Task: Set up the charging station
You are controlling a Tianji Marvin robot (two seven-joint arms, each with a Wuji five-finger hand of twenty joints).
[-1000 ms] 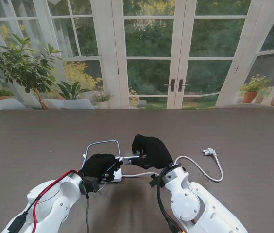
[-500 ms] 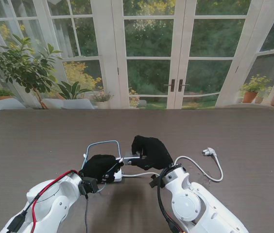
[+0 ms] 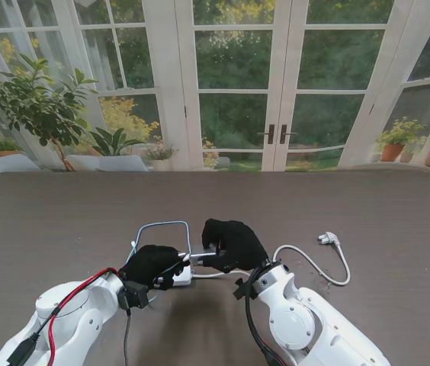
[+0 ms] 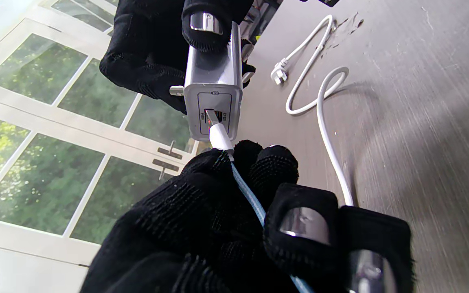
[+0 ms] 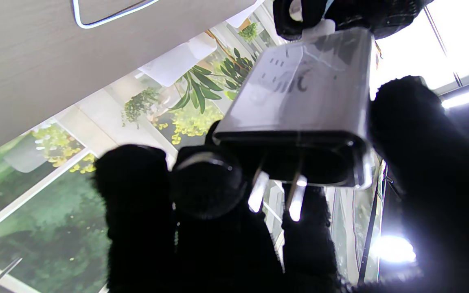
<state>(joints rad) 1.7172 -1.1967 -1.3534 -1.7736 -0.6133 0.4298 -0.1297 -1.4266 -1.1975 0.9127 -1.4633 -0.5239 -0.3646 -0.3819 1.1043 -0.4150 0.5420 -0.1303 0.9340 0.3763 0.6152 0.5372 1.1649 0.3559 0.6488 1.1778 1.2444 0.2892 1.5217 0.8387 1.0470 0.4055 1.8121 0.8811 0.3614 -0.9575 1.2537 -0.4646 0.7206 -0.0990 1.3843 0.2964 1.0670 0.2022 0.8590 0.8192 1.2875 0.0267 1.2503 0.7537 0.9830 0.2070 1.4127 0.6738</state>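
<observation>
A: What do the hands hold, at centre of the stand view?

B: Left hand (image 4: 226, 228) pinches the blue cable's white connector (image 4: 220, 138), at the charger port, not yet seated. Right hand (image 3: 230, 242) clasps the grey wall charger (image 4: 214, 81), prongs (image 5: 275, 195) exposed.

A: Beyond?

B: White power cord (image 3: 318, 263), lower right, on the table (image 3: 367, 213).

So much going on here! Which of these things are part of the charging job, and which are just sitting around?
In use:
- charger block, held by the right hand
- blue cable, held by the left hand, its plug at the block's port

Lying about:
- white power cord on the table
</observation>
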